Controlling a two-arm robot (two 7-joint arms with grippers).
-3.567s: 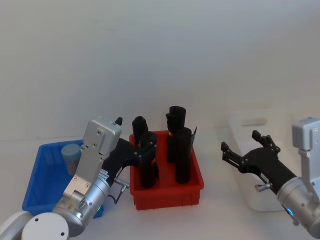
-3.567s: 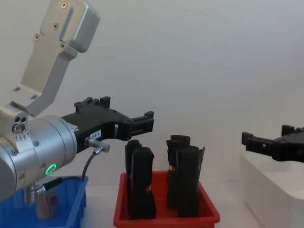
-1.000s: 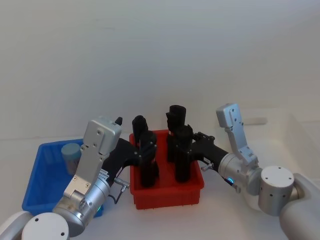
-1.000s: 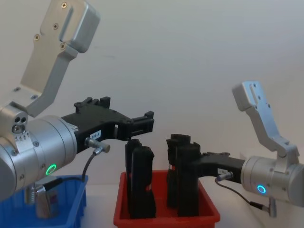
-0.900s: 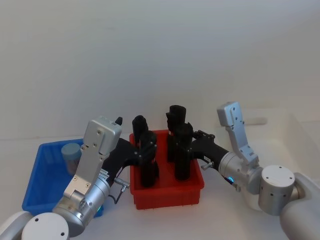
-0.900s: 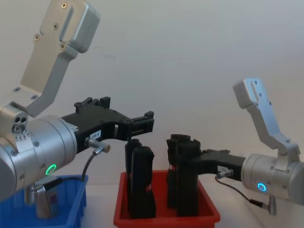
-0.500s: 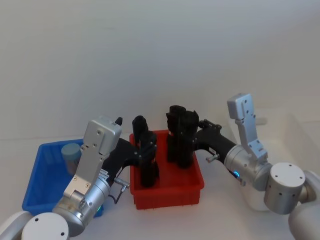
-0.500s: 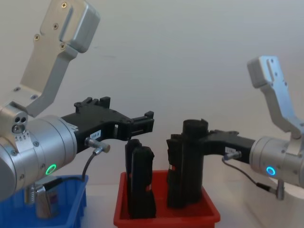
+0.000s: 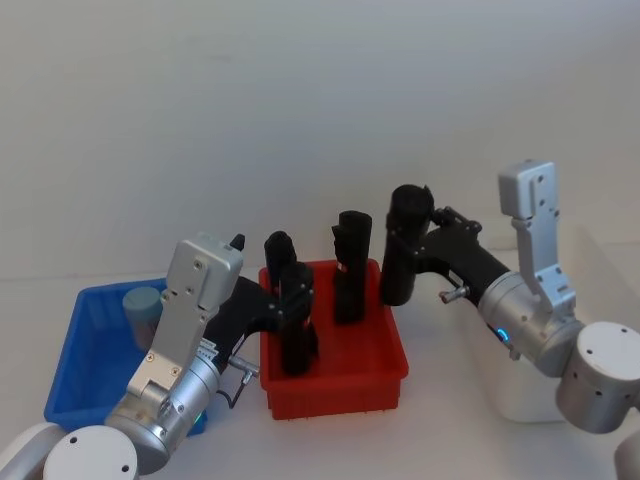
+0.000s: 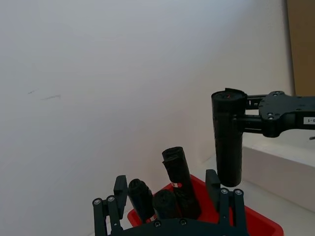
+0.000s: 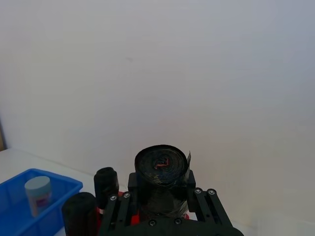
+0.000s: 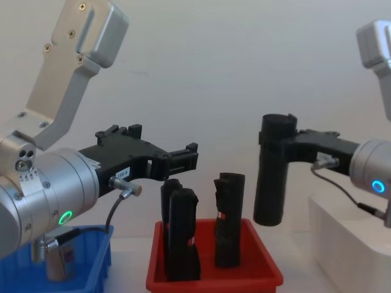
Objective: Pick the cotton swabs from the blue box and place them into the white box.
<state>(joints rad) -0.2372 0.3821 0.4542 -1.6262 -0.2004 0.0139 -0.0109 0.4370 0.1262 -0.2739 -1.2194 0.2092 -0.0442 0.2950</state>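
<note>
Since a second ago my right end effector [image 9: 412, 252] has lifted one black roll [image 9: 403, 246] out of the red tray [image 9: 335, 372]; half a second ago its base was still low among the others, and it now hangs clear above the tray's right edge. My right end effector is closed on the upper part of this roll, which hangs upright, to the left of the white box [image 9: 530, 395]. In the chest view the roll's base sits above the tray's right rim, between the tray and the white box. Three black rolls [image 9: 294, 318] remain standing in the red tray, two at its left and one nearer the middle. My left end effector [image 12: 160, 160] has not moved: it hovers over the near left part of the desk [image 9: 430, 440], at the left edge of the red tray, with its fingers [image 10: 222, 204] spread apart and nothing between them. The blue box lies at the far left, and one tub of cotton swabs [image 9: 142, 313] stands upright in its far part, its pale cap uppermost. The red tray lies between the blue box and the white box.
</note>
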